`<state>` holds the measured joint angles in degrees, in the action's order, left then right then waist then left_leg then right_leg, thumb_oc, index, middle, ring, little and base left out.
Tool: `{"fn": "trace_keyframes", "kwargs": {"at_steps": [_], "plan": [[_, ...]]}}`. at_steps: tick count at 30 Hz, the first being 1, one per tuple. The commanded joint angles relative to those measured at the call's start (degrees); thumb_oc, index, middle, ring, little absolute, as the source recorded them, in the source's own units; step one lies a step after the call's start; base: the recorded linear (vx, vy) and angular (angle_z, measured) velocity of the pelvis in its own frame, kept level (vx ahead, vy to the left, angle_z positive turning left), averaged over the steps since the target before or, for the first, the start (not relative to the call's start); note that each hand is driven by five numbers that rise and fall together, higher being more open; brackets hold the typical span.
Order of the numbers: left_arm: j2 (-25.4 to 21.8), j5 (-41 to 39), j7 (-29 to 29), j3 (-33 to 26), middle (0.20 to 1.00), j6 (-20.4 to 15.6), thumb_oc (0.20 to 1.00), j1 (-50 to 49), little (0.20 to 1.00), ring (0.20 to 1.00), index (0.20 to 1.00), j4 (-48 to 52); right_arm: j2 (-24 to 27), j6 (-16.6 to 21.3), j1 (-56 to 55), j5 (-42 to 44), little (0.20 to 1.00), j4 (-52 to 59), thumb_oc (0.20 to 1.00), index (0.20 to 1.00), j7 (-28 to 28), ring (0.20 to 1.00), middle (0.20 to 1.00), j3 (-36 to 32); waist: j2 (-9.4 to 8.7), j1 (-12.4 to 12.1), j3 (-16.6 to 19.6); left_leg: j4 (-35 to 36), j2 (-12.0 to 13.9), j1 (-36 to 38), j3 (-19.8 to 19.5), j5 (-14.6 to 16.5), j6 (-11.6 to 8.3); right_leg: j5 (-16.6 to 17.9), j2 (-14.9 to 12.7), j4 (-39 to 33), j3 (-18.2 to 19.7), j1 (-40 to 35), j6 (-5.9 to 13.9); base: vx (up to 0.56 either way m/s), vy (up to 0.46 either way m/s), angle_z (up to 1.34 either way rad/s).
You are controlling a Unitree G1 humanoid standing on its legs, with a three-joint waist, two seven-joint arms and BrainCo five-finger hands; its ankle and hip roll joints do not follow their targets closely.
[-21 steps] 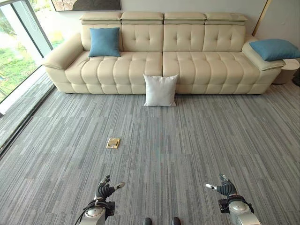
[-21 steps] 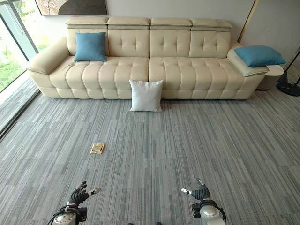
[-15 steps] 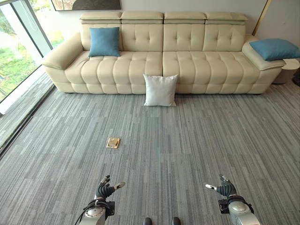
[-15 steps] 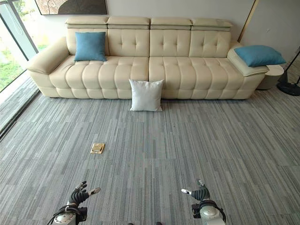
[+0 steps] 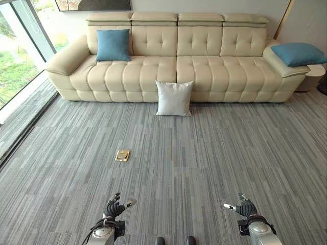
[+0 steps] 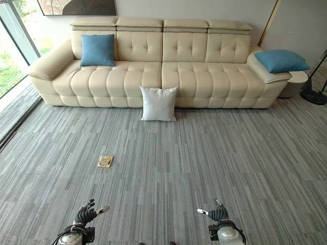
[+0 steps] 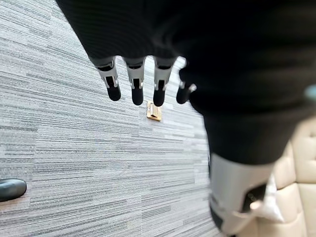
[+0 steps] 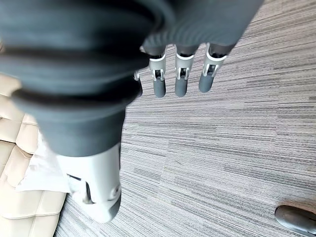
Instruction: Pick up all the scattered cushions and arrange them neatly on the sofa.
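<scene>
Cream leather is covering the sofa (image 5: 176, 61), which is standing against the far wall. One blue cushion (image 5: 113, 45) is leaning upright on its left seat, already placed. A white cushion (image 5: 174, 98) is standing on the carpet (image 5: 204, 153), propped against the sofa front, and a second blue cushion (image 5: 298, 53) is lying on the right armrest; both likely need arranging. The left hand (image 5: 115, 207) and right hand (image 5: 243, 207) are hanging low and well apart from the cushions, fingers relaxed and loosely open, holding nothing, probably because the robot is standing too far to reach. A small brass plate (image 5: 122, 155) is sitting in the carpet.
</scene>
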<state>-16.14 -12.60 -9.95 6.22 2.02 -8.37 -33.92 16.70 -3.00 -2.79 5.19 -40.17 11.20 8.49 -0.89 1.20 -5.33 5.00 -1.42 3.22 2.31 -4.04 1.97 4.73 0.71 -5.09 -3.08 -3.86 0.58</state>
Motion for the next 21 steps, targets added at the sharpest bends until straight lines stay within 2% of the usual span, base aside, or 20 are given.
{"fn": "trace_keyframes", "kwargs": {"at_steps": [1,16,18,20,21], "plan": [[-1.4,-0.5,-0.3,-0.6,1.000,-1.1,1.000,3.2,1.000,1.000,1.000,-1.5,0.4,0.8,3.3,1.1,1.000,0.3,1.000,1.000,0.5,1.000,1.000,1.2,-0.81,0.2,-0.9,0.0,2.0,2.2,-0.1,6.3,-3.54,-7.8,-4.1,0.3,0.3,-2.3,5.49,0.00,0.000,0.00],[-2.3,-1.1,-0.5,-1.3,1.000,-0.7,1.000,3.2,1.000,1.000,1.000,-0.8,1.6,0.3,4.0,0.7,1.000,2.2,1.000,1.000,1.0,1.000,1.000,1.2,-1.25,-0.6,-3.3,0.0,1.4,-1.1,-0.6,5.9,-2.55,-8.1,-4.4,1.6,0.1,1.1,5.80,0.00,0.031,0.00],[-2.6,-0.9,-0.5,-1.3,1.000,-0.7,1.000,3.2,1.000,1.000,1.000,-0.6,1.6,0.3,4.1,0.4,1.000,2.8,1.000,1.000,0.9,1.000,1.000,1.3,-1.51,-0.9,-4.0,0.0,1.1,-1.5,-0.7,6.1,-1.75,-9.0,-4.6,5.8,0.3,3.4,6.00,0.01,0.137,0.01],[-3.1,-0.9,-0.4,-1.7,1.000,-0.8,1.000,2.9,1.000,1.000,1.000,0.3,1.4,0.0,4.3,-0.2,1.000,2.9,1.000,1.000,0.7,1.000,1.000,1.5,-1.62,-1.4,-5.2,0.0,0.6,-1.7,-0.7,6.5,-0.68,-9.1,-4.9,13.2,0.4,7.3,7.44,-0.02,0.144,-0.13],[-3.3,-0.9,-0.7,-1.8,1.000,-0.7,1.000,2.9,1.000,1.000,1.000,0.1,1.3,-0.2,4.2,-0.3,1.000,2.9,1.000,1.000,0.7,1.000,1.000,1.5,-1.29,-1.2,-5.9,0.0,0.7,-1.3,-0.6,6.7,-0.29,-8.4,-5.0,19.3,0.3,10.2,8.16,0.08,0.143,-0.24]]}}
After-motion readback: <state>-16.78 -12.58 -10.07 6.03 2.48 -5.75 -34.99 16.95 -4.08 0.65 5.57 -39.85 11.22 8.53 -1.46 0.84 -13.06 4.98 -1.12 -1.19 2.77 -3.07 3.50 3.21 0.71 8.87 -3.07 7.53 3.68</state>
